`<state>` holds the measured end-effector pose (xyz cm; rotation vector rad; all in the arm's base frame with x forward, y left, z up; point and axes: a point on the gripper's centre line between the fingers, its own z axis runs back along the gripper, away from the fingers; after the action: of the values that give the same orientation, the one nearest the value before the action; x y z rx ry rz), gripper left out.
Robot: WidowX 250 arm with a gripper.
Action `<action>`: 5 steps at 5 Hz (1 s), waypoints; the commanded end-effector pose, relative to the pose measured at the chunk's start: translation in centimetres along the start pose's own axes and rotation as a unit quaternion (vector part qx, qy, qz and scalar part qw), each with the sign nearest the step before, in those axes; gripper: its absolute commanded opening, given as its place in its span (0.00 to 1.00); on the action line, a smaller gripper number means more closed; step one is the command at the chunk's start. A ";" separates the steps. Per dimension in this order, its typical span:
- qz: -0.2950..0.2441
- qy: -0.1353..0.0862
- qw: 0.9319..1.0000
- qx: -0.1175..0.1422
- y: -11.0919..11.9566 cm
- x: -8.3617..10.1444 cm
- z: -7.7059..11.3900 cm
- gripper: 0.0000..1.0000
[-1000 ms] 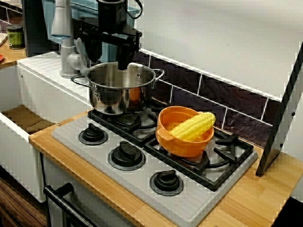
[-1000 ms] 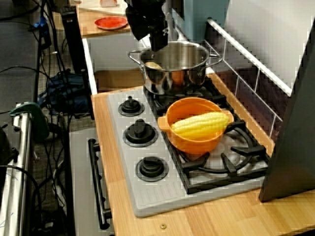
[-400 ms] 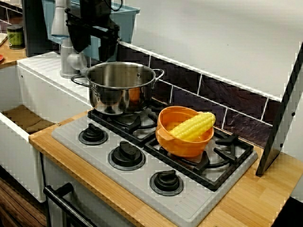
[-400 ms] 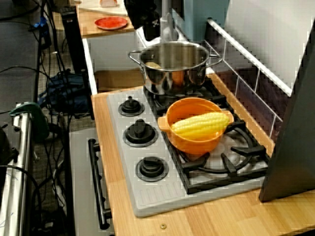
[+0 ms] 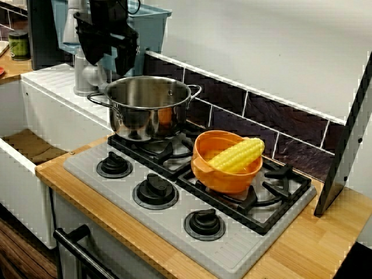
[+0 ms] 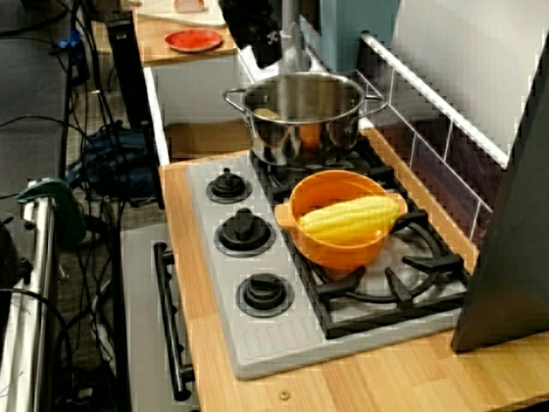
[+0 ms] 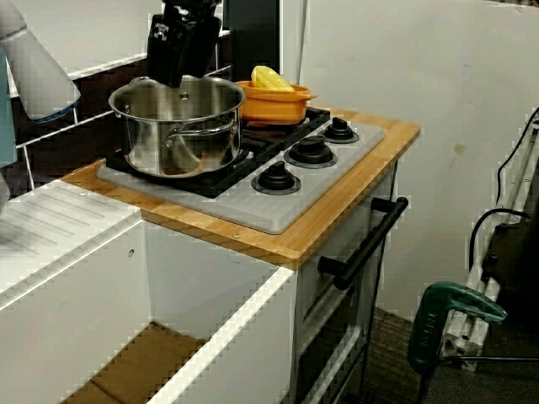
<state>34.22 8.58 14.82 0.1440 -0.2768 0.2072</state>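
My black gripper (image 5: 108, 61) hangs open and empty above the far left rim of a steel pot (image 5: 148, 107), which stands on the stove's back left burner. In the high view along the stove, the gripper (image 6: 262, 47) is behind the pot (image 6: 304, 116), and a small pale object (image 6: 268, 113) lies inside the pot by its left wall. From the sink side, the gripper (image 7: 178, 74) hovers just over the pot (image 7: 178, 126). An orange bowl (image 5: 224, 171) holding a yellow corn cob (image 5: 237, 154) sits on the burner to the right.
Three black knobs (image 5: 155, 189) line the grey stove front. A white sink (image 5: 35, 125) lies to the left, with a grey faucet (image 5: 81, 70) behind the gripper. A dark tiled wall (image 5: 261, 116) backs the stove, and a grey panel (image 5: 346, 145) leans at the right.
The gripper has moved left and back, past the pot's rim. The pot, bowl and corn have not moved.
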 end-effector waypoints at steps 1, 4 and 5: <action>-0.045 -0.019 0.999 -0.014 -1.1 2.5 0.3 1.00; -0.092 0.002 0.995 -0.037 -4.9 2.8 -0.1 1.00; -0.098 0.000 0.995 -0.027 -5.7 2.2 -0.5 1.00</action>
<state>37.66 2.87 12.65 0.1128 -0.2193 -0.0017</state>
